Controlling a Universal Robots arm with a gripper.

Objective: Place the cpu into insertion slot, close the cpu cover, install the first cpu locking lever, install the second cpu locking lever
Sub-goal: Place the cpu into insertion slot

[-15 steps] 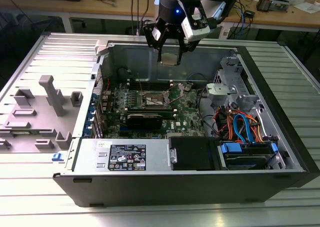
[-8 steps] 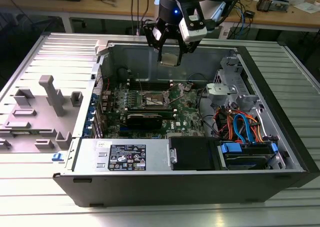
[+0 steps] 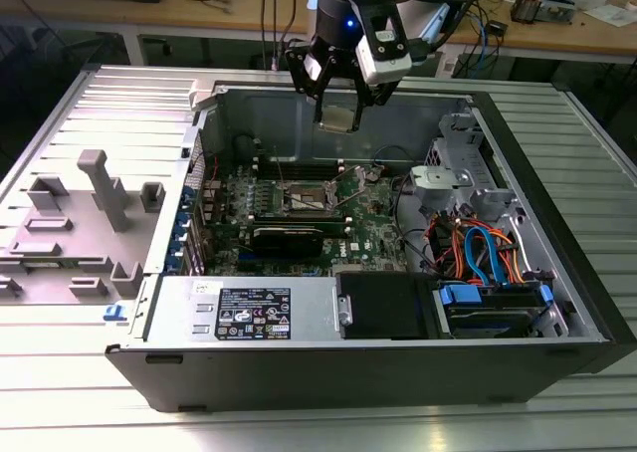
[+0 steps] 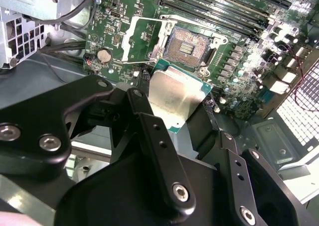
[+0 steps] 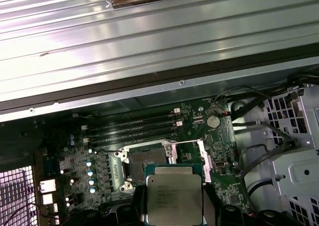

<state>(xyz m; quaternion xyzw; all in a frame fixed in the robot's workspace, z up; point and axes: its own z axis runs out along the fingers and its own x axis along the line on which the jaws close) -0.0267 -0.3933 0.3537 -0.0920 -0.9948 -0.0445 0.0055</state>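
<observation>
In the exterior view, the gripper (image 3: 339, 113) is clenched on the cpu (image 3: 338, 120) and holds it in the air above the open computer case (image 3: 299, 372). The insertion slot (image 3: 307, 201) lies lower on the green board (image 3: 383, 223), apart from the chip. The first step, placing the chip, seems to be in hand and not yet done.

In the second wrist view, the black fingers (image 4: 149, 131) grip the cpu (image 4: 174, 99) at its edges, with its metal top showing. The insertion slot (image 4: 187, 47) is bare. The cpu cover (image 4: 135, 34) stands open beside it. This step probably calls for squaring the chip with the socket and bringing it down flat, because a tilt may harm the contacts.

In the first wrist view, the cpu (image 5: 173, 198) hangs near the insertion slot (image 5: 147, 161). The memory slots (image 5: 134, 126) run just beside the socket, and the black cables (image 5: 259, 136) are well apart. Nothing seems to block the way.
</observation>
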